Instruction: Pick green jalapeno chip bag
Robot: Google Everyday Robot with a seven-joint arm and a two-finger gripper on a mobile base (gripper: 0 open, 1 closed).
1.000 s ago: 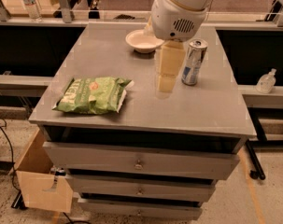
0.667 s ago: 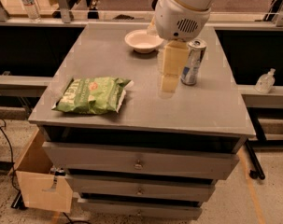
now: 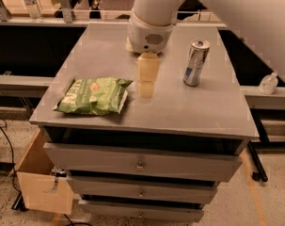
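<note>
The gripper (image 3: 146,89) hangs straight down from the fat white arm (image 3: 151,13) over the middle of the grey table (image 3: 179,109), a pale tan piece pointing at the top and sitting a little toward the back of it. Whether it is spread or pressed together I cannot tell from here, and nothing is caught in it. At about 9 o'clock from the gripper, close by but with a strip of bare grey between them, lies the bag (image 3: 94,95) - light green, puffy and crinkled, flat on the table near the front left corner, its long side running left to right and its whitish sealed end toward the gripper. It has pale lettering and a small red mark on its face. At 2 o'clock from the gripper stands a can (image 3: 196,62), silver and blue, upright with its top showing, well apart from the bag and clear of the arm. Below the front edge of the table come the drawers (image 3: 139,163), grey fronts stacked one under another, each with a small knob in the middle. Farther out, at 7 o'clock down on the floor, a cardboard box (image 3: 38,187) sits against the left side of the cabinet, with a dark cable (image 3: 5,145) trailing over the floor beside it. Off at 3 o'clock, on a ledge to the right of the table, is a small clear bottle (image 3: 268,84) - and far back at 10 o'clock a water bottle (image 3: 31,4) stands on another surface.
</note>
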